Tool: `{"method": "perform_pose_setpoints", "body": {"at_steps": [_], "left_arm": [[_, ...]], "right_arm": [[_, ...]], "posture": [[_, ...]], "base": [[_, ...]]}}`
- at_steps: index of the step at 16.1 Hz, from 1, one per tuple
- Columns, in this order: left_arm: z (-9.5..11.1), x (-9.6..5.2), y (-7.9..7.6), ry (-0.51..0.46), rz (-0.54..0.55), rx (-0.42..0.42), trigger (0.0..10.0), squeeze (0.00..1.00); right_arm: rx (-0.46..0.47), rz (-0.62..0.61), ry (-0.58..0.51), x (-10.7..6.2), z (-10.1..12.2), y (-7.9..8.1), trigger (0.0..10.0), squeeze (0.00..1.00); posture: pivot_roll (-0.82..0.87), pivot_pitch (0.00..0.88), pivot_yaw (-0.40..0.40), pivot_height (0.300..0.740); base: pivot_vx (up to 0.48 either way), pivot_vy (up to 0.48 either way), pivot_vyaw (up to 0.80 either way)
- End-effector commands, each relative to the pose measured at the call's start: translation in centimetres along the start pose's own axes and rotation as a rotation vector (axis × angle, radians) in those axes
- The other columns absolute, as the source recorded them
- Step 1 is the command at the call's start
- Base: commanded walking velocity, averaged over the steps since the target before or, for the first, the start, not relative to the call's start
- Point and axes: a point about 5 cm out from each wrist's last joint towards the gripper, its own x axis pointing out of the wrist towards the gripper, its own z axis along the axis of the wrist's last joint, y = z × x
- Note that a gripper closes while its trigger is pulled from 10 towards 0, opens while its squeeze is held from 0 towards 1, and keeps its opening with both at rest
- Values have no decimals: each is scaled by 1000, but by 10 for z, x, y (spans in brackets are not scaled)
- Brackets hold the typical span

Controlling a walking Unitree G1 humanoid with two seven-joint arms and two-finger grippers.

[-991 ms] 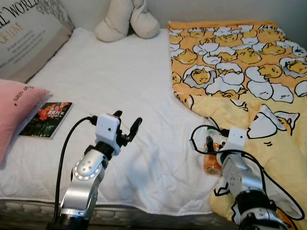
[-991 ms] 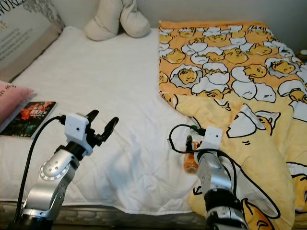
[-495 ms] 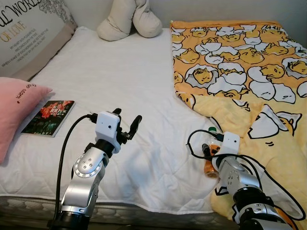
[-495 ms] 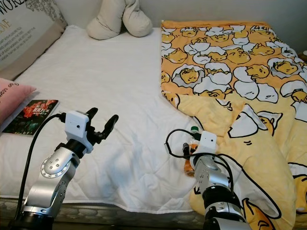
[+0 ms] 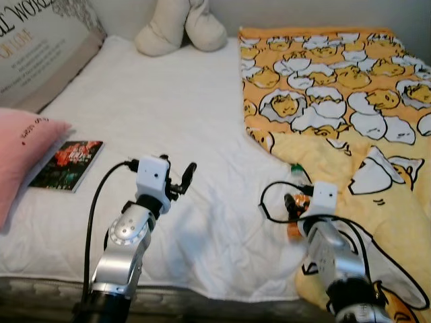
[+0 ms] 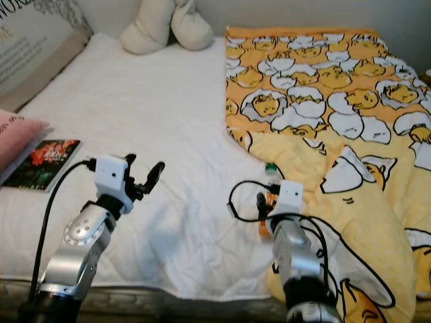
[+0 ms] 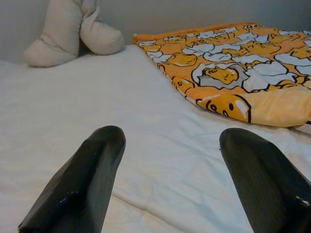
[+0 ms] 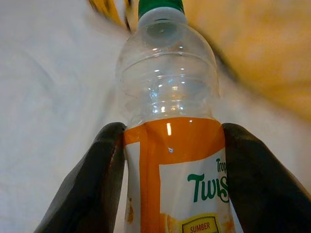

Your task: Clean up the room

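A clear plastic bottle [image 8: 169, 92] with a green cap and an orange juice label lies at the edge of the yellow blanket [image 5: 337, 87]. Its cap [image 5: 295, 166] points away from me. My right gripper [image 8: 173, 130] is shut on the bottle, one black finger [image 8: 92, 174] against each side of the label. In the eye views the white right wrist [image 5: 324, 195] covers part of the bottle. My left gripper [image 5: 180, 175] hovers open over the white sheet [image 5: 155, 108], left of the bottle, with nothing between its fingers [image 7: 92, 165].
A book [image 5: 66, 156] lies at the bed's left, beside a pink pillow [image 5: 20, 145]. A grey lettered pillow [image 5: 37, 50] and a cream plush [image 5: 182, 30] sit at the head. The bed's front edge [image 5: 202, 293] runs just below both arms.
The bottle's green cap now shows beyond my right wrist, which has shifted slightly with the bottle in its grip. The left arm has hardly moved. The camera has drifted a little.
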Motion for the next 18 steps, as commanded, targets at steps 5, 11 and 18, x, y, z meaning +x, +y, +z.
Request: {"method": "perform_pose_setpoints", "body": {"at_steps": [5,11,18], "left_arm": [[-8,-4,0,42,27,-19,10000,0],[6,-8,-13,-29,-17,-66,10000,0],[3,-9,-8,-5,-7,-36,10000,0]], "right_arm": [[-222,6,-510,-48,55,5,0,0],[-244,17,-501,-54,46,8,0,0],[-191,-14,-410,-41,38,0,0,0]], "posture": [[-74,0,56,736],[-69,0,45,736],[-54,0,44,736]], "base": [[0,0,0],[0,277,0],[-49,443,0]]}}
